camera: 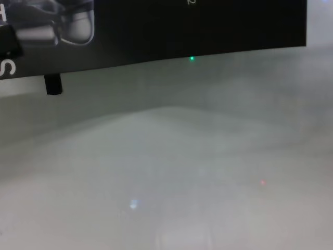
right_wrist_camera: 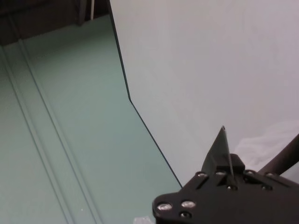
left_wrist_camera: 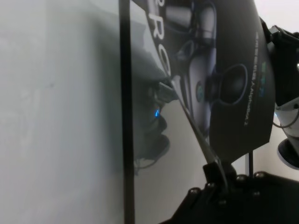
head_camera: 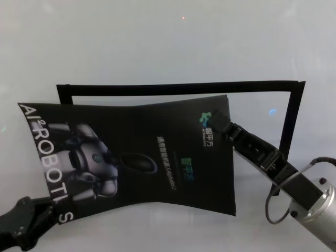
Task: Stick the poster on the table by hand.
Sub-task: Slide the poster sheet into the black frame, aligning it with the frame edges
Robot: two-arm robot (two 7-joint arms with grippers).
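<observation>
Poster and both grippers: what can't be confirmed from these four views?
- Poster: how far it is above the table; head view only shows it bowed.
- Left gripper: body cut off by the frame corner.
- Right gripper: pads hidden under the poster's edge.

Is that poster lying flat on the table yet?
No. The poster is held up, bowed, between the left tool and right tool, above the table.
</observation>
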